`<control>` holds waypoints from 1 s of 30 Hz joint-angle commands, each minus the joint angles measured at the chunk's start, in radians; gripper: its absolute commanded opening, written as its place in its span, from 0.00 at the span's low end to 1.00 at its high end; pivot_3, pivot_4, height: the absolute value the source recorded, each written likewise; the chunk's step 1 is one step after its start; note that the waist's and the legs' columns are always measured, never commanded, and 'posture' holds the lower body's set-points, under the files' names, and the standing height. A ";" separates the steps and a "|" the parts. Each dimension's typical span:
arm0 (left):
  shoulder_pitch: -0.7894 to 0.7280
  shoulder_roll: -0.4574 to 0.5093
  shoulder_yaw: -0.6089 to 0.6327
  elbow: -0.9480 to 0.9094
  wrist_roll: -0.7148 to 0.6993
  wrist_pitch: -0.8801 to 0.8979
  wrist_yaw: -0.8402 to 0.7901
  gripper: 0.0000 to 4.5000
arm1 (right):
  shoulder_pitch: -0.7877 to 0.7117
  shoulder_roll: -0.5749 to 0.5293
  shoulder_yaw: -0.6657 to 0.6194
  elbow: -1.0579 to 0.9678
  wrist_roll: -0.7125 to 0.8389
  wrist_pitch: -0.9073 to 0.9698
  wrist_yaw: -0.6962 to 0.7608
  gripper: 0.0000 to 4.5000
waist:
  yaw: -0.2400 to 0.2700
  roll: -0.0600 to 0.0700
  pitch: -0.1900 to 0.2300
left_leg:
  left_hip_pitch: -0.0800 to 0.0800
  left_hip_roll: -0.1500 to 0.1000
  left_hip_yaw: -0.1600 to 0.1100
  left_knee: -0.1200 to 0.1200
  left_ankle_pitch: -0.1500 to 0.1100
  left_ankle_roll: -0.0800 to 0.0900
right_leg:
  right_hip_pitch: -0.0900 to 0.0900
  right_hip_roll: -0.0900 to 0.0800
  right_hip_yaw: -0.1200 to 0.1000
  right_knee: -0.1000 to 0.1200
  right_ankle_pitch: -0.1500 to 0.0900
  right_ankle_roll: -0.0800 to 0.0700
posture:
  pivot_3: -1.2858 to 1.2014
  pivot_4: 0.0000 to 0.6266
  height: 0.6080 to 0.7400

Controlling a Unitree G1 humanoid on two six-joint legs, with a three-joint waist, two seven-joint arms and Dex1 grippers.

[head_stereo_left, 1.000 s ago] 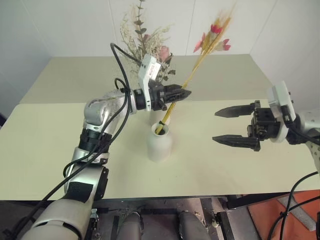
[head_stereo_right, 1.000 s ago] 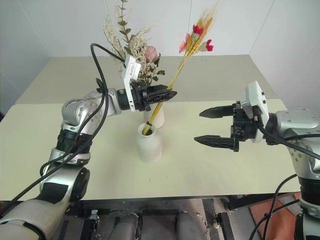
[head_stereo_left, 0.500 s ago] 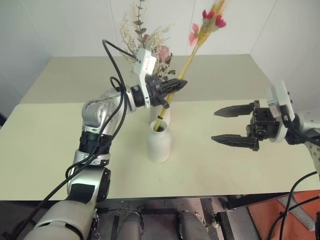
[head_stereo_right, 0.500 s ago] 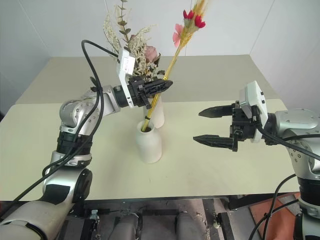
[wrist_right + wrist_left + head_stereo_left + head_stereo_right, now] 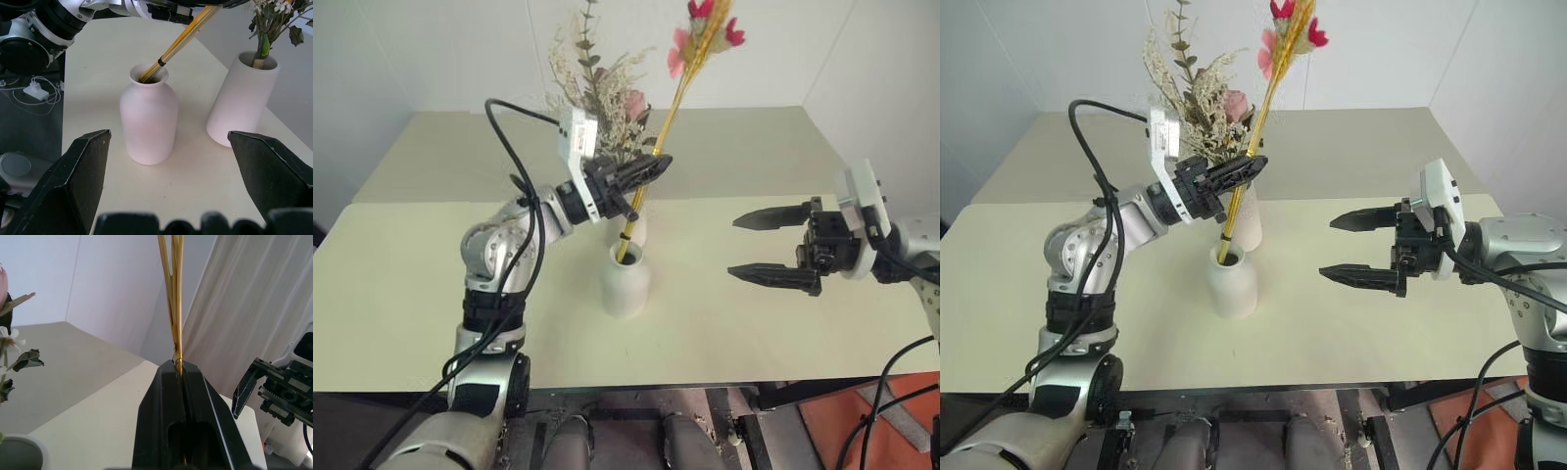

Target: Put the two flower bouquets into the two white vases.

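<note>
White walls behind, pale tabletop (image 5: 431, 294) up front. Left gripper (image 5: 646, 171) is clamped on the yellow stalks of the slim bundle (image 5: 677, 93), whose cut ends already sit in the neck of the short vase (image 5: 626, 282), presumably so it can be steered upright. Bushy bouquet (image 5: 597, 83) is already in the tall vase (image 5: 240, 98) behind. Right gripper (image 5: 773, 245) hangs spread wide and empty off to the side. Compared with a second ago, the bundle has swung from a hard lean to nearly vertical.

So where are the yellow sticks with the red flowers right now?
In the head views, the slim yellow-stalked bundle stands near the table's middle, its lower ends in the shorter vase, pinched by the left gripper, just in front of the taller vase.
</note>
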 commanded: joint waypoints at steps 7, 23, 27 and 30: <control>0.056 -0.015 0.023 -0.113 -0.041 -0.101 -0.003 0.00 | -0.013 -0.006 -0.027 -0.007 0.017 -0.010 0.007 1.00 | 0.000 0.000 0.000 | 0.000 0.000 0.000 0.000 0.000 0.000 | 0.001 0.000 0.000 0.000 0.000 0.000 | 0.52 0.24 1.00; 0.114 -0.044 -0.055 -0.126 0.018 -0.219 0.011 0.00 | -0.015 -0.001 -0.023 -0.016 0.013 -0.011 -0.010 1.00 | 0.002 0.000 0.000 | 0.001 0.000 0.000 0.000 0.000 0.000 | 0.002 0.000 0.000 -0.001 0.000 0.000 | 0.52 0.24 1.00; 0.128 -0.037 -0.062 -0.128 0.020 -0.228 0.008 0.00 | -0.014 -0.002 -0.023 -0.017 0.012 -0.013 -0.011 1.00 | 0.002 0.000 0.000 | 0.001 0.000 0.000 0.000 0.000 0.000 | 0.002 0.000 0.000 -0.001 0.000 0.000 | 0.52 0.24 1.00; 0.150 -0.013 -0.078 -0.137 0.033 -0.225 -0.010 0.05 | -0.015 -0.002 -0.022 -0.016 0.010 -0.014 -0.012 1.00 | 0.001 0.000 0.000 | 0.002 0.000 0.000 0.000 0.000 0.000 | 0.003 0.000 0.000 -0.001 0.000 0.000 | 0.52 0.24 1.00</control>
